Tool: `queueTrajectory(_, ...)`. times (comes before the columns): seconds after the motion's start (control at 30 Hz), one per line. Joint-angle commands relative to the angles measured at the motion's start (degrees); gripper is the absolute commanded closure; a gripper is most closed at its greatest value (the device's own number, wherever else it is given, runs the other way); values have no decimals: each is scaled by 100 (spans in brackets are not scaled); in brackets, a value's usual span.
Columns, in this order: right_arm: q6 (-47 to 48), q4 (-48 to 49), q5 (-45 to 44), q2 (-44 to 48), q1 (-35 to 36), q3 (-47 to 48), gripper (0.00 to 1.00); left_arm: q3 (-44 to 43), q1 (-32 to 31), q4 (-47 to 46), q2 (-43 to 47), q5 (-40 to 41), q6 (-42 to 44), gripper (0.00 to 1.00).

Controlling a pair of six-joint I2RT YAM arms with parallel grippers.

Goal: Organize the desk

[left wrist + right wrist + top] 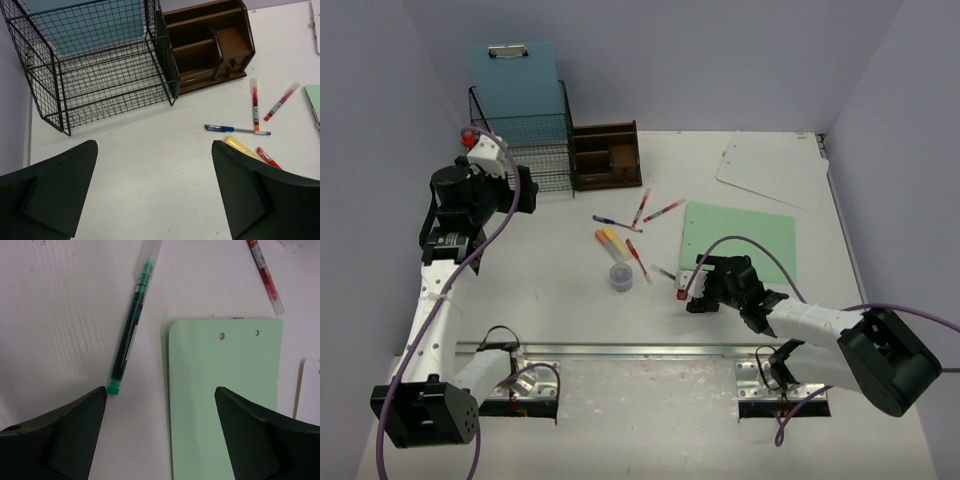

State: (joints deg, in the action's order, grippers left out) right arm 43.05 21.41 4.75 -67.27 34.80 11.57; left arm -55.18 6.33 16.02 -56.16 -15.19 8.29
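Table (550, 300): white, takes up most of the top view between the lavender walls, with a rail along the near edge. Most of what is on it sits in the far half.

Rack (525, 150): black wire, far left corner. Shelves look bare. A blue clipboard (515, 70) stands at its back; cannot tell whether it is inside or behind.

Green clipboard (740, 235): flat, right of centre. White clipboard (772, 170): flat, far right, apart from the green one.

Organiser (605, 155): brown wood, just beside the rack. Its compartments look empty in the left wrist view.

Left fingers (52, 192): wide apart, holding nothing, hovering over bare table in front of the rack.

Right fingers (265, 440): wide apart, holding nothing, low over the clip end of the green clipboard. The green pen (131, 335) lies just beside that board, its tail end near one fingertip, not touching as far as I can see.

Loose pens, mid-table: blue pen (236, 130), two red pens (255, 102) (281, 101) beyond it, yellow marker (612, 240), another red pen (637, 258). A small blue pot (620, 277) stands nearest the arms.

Progress, my judgement: barely begun. No pen is in the organiser, and two clipboards and the pot lie out. Nearly all the sorting remains, and the green pen looks like the likely first pick.
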Motion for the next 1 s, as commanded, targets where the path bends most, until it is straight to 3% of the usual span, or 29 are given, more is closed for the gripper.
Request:
queueTrajectory(0.0, 92, 813, -113, -455, 339, 104, 9, 112, -26, -401, 58, -78, -166, 4)
queueTrajectory(0.5, -189, 707, -466, -1254, 614, 926, 7, 294, -9, -621, -39, -155, -164, 3)
queueTrajectory(0.77, -857, -85, -327, -322, 616, 1178, 8, 551, 0, -732, 140, -151, -41, 4)
queueTrajectory(0.97, -1534, -680, -1491, -825, 625, 2241, 16, 582, 0, -799, 70, -194, -183, 3)
